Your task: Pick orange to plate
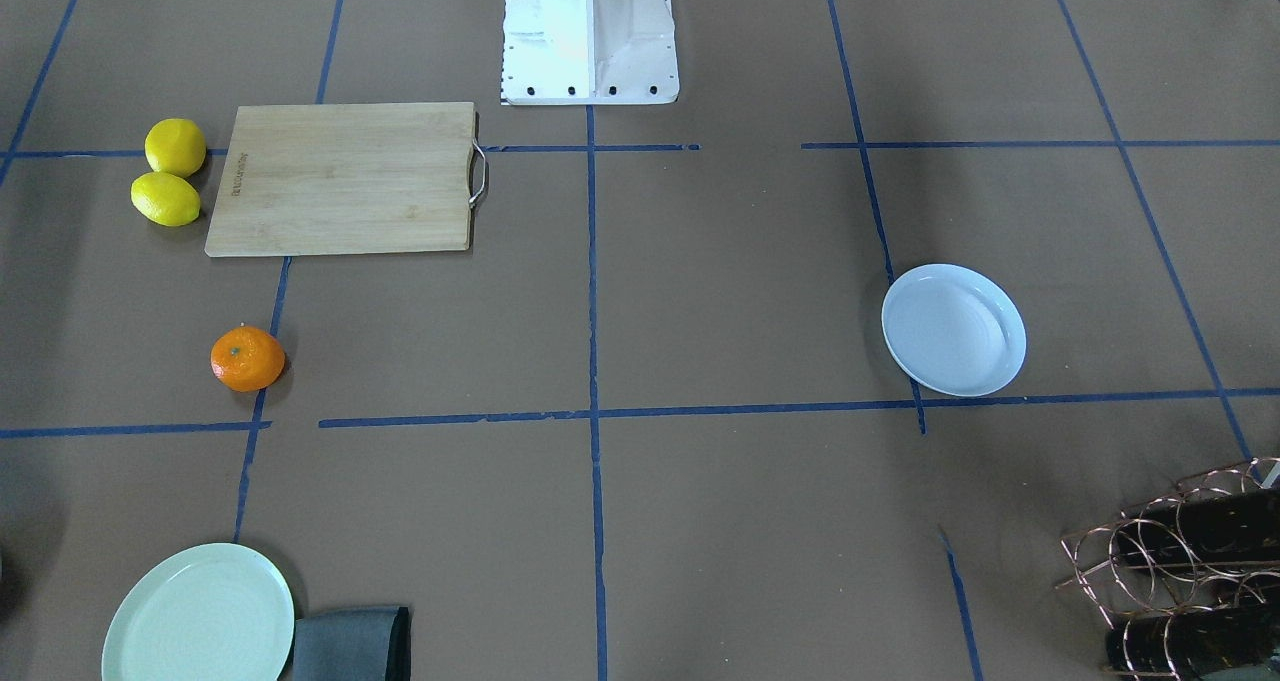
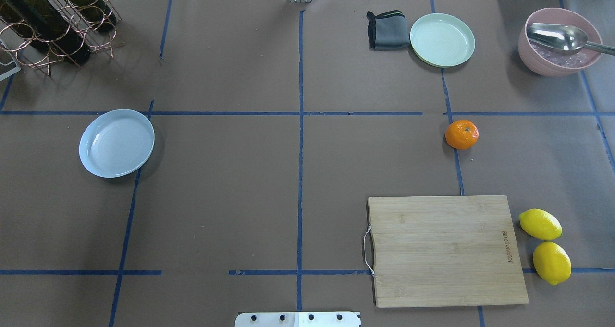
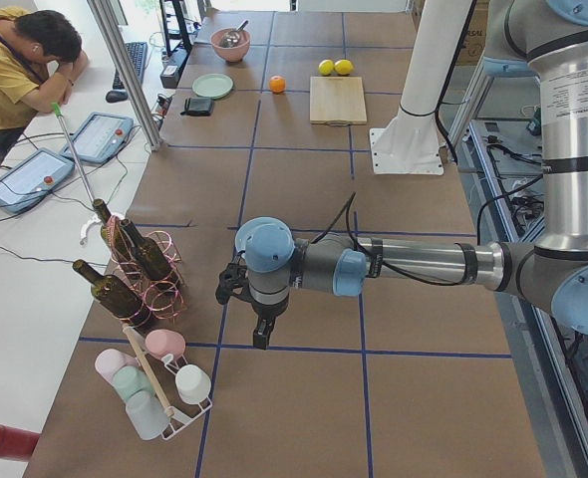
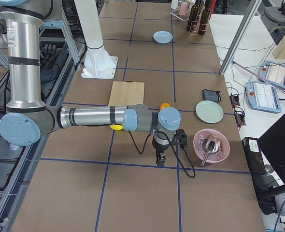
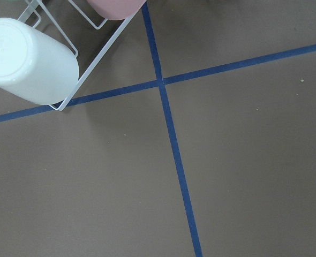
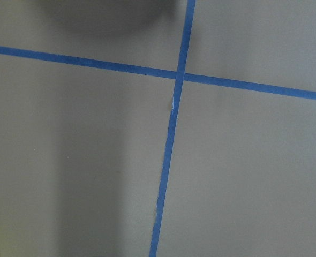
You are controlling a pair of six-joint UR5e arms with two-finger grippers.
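Note:
The orange (image 2: 461, 134) rests alone on the brown table on my right-hand side, also seen in the front-facing view (image 1: 247, 359). Far across on my left-hand side lies the bluish-white plate (image 2: 116, 143), with nothing on it (image 1: 953, 329). Neither arm appears in the overhead or front views. My left gripper (image 3: 261, 334) hangs over the table's left end near a cup rack, and I cannot tell whether it is open or shut. My right gripper (image 4: 160, 159) hovers over the right end beside a pink bowl, its state equally unclear. Both wrist views show bare paper and blue tape, the left one also cups in a rack.
A wooden cutting board (image 2: 444, 250) with two lemons (image 2: 545, 245) beside it sits near the orange. A mint-green plate (image 2: 442, 40), grey cloth (image 2: 387, 29) and pink bowl with spoon (image 2: 559, 41) stand at the far right. A wine-bottle rack (image 2: 53, 19) occupies the far left.

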